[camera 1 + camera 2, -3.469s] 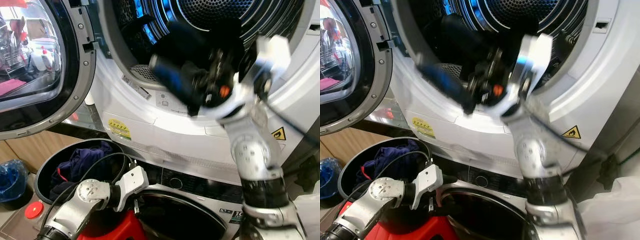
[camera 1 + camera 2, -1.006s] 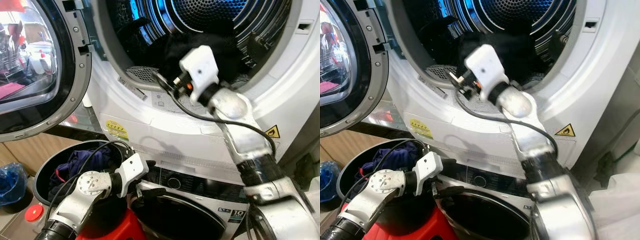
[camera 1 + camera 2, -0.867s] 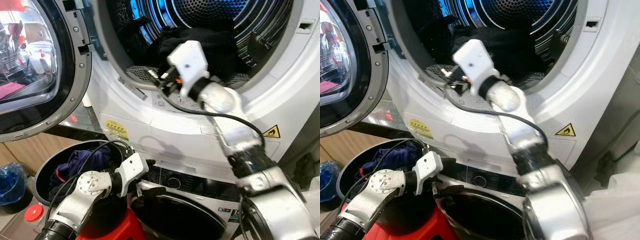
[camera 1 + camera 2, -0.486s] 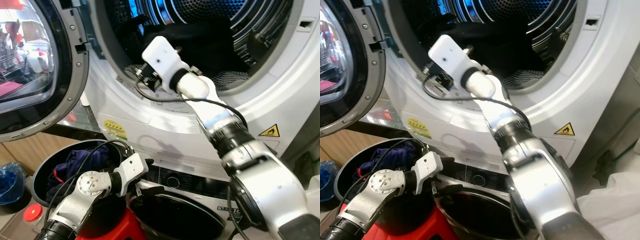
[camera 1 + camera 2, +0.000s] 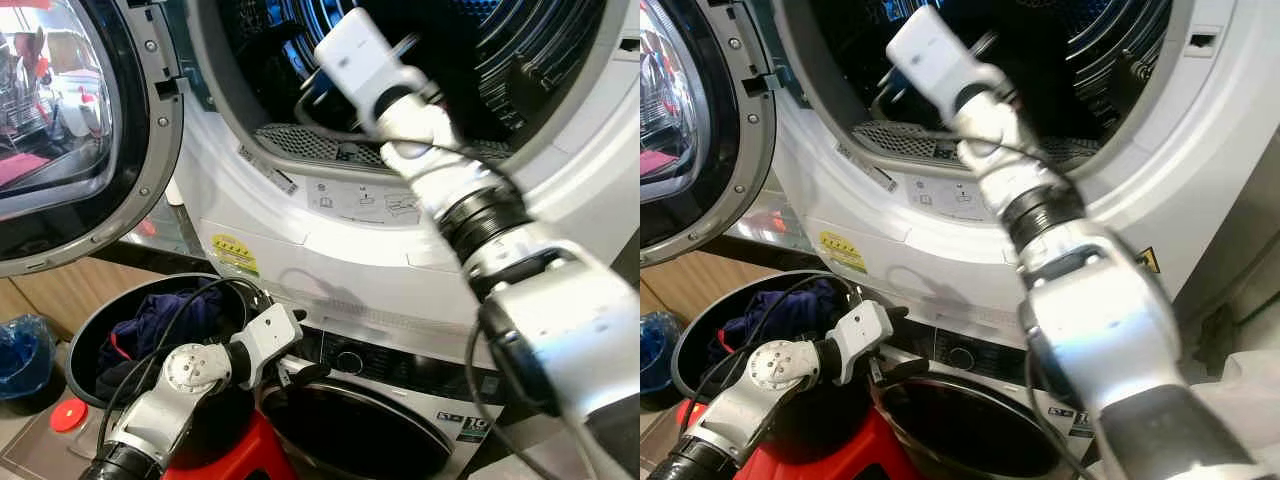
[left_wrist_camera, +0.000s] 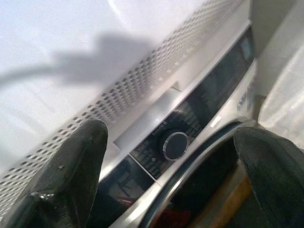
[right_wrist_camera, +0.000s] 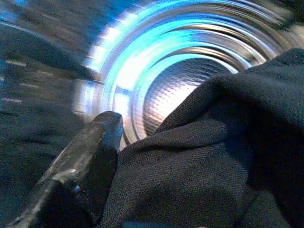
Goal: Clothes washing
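- Dark knit cloth (image 7: 199, 161) lies pressed against one finger (image 7: 80, 166) of your right end effector (image 7: 142, 180) in its wrist view, and it looks open against the garment, though the second finger is hidden behind the fabric.
- Half a second ago that wrist sat at the near left lip of the opening; now the right arm (image 5: 430, 130) has pushed up and deeper into the upper drum (image 5: 520, 60). I read that as you reaching inward, still open, to cloth that already lay there.
- Your left end effector (image 6: 171, 156) hangs idle, its fingers spread well apart with nothing between them, facing the lower machine's control dial (image 6: 175, 145).
- Inside the upper drum the interior reads dark and blue-lit; the dark cloth is within the opening, but how much laundry is already there I cannot tell.
- Near left on the floor, the round dark basket (image 5: 85, 330) holds crumpled navy clothes (image 5: 150, 325), so more remains to move.
- On the far left the upper machine's door (image 5: 90, 140) stands swung open.
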Robot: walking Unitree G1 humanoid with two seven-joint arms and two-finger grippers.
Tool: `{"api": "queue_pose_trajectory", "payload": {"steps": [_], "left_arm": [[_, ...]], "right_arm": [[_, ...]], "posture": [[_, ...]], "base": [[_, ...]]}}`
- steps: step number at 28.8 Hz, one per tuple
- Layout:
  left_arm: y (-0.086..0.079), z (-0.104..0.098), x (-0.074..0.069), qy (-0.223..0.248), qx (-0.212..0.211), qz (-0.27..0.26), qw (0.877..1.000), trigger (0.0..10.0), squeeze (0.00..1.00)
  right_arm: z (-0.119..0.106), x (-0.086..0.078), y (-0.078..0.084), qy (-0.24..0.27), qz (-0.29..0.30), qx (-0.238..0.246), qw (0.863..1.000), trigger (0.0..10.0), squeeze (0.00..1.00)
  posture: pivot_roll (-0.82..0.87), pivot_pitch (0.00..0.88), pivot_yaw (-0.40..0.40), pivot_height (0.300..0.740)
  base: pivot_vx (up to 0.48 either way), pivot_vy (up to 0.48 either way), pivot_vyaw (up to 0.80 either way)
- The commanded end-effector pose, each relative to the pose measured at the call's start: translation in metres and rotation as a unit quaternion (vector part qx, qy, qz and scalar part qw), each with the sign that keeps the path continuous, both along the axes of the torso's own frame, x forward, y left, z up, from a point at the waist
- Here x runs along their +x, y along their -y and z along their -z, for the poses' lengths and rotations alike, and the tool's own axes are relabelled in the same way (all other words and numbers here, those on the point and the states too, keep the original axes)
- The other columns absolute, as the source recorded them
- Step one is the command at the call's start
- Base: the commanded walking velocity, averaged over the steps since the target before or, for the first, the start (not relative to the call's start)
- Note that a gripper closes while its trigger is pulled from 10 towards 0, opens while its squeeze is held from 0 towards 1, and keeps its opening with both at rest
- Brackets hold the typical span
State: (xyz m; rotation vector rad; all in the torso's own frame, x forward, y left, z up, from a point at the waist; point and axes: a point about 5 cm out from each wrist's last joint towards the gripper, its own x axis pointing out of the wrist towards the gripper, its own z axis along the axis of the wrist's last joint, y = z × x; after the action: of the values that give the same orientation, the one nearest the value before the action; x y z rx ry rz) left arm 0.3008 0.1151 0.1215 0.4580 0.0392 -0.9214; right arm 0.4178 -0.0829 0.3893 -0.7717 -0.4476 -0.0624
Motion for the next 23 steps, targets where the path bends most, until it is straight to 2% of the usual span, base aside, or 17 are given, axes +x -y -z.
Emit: {"api": "queue_pose_trajectory", "payload": {"steps": [1,7,8,9,10,12,15,16,18,23], "left_arm": [[-0.005,-0.005,0.005,0.018,0.001,-0.019,1.000,10.0,0.00],[-0.005,-0.004,0.006,0.020,0.004,-0.026,0.999,10.0,0.00],[-0.003,-0.004,0.006,0.020,0.003,-0.025,0.999,10.0,0.00],[-0.001,-0.003,0.006,0.016,0.003,-0.020,1.000,10.0,0.00],[0.000,-0.002,0.006,0.012,0.002,-0.017,1.000,10.0,0.00],[0.000,-0.002,0.006,0.012,0.002,-0.017,1.000,10.0,0.00],[0.002,-0.003,0.005,0.013,0.000,-0.013,1.000,10.0,0.00],[0.002,-0.003,0.005,0.013,0.000,-0.013,1.000,10.0,0.00],[0.004,-0.005,0.005,0.012,-0.002,-0.010,1.000,10.0,0.00],[0.004,-0.005,0.005,0.013,-0.005,-0.010,1.000,10.0,0.00]], "right_arm": [[-0.021,-0.004,0.013,0.033,0.032,0.032,0.998,10.0,0.00],[-0.013,-0.001,0.011,0.009,0.008,0.057,0.998,10.0,0.00],[0.011,0.002,-0.004,-0.047,-0.049,0.071,0.995,10.0,0.00],[0.038,0.004,-0.022,-0.112,-0.114,0.089,0.983,10.0,0.00],[0.055,0.002,-0.035,-0.147,-0.156,0.089,0.973,10.0,0.00],[0.055,0.002,-0.035,-0.147,-0.156,0.089,0.973,10.0,0.00],[0.083,-0.003,-0.057,-0.211,-0.216,0.093,0.949,10.0,0.00],[0.083,-0.003,-0.057,-0.211,-0.216,0.093,0.949,10.0,0.00],[0.096,-0.005,-0.066,-0.236,-0.230,0.088,0.940,10.0,0.00],[0.100,-0.007,-0.070,-0.239,-0.230,0.084,0.940,10.0,0.00]], "posture": [[0.08,0.000,0.047,0.740],[0.07,0.000,0.050,0.740],[0.05,0.000,0.058,0.740],[0.05,0.000,0.062,0.740],[0.05,0.000,0.064,0.740],[0.05,0.000,0.064,0.740],[0.05,0.000,0.070,0.740],[0.05,0.000,0.070,0.740],[0.05,0.000,0.073,0.740],[0.05,0.000,0.074,0.740]], "base": [[0.000,0.000,0.00],[0.000,0.000,0.00],[0.000,0.000,0.00],[0.000,0.000,0.00],[0.000,0.000,0.00],[0.000,0.000,0.00],[0.000,0.000,0.00],[0.000,0.000,0.00],[0.000,0.000,0.00],[0.000,0.000,0.00]]}}
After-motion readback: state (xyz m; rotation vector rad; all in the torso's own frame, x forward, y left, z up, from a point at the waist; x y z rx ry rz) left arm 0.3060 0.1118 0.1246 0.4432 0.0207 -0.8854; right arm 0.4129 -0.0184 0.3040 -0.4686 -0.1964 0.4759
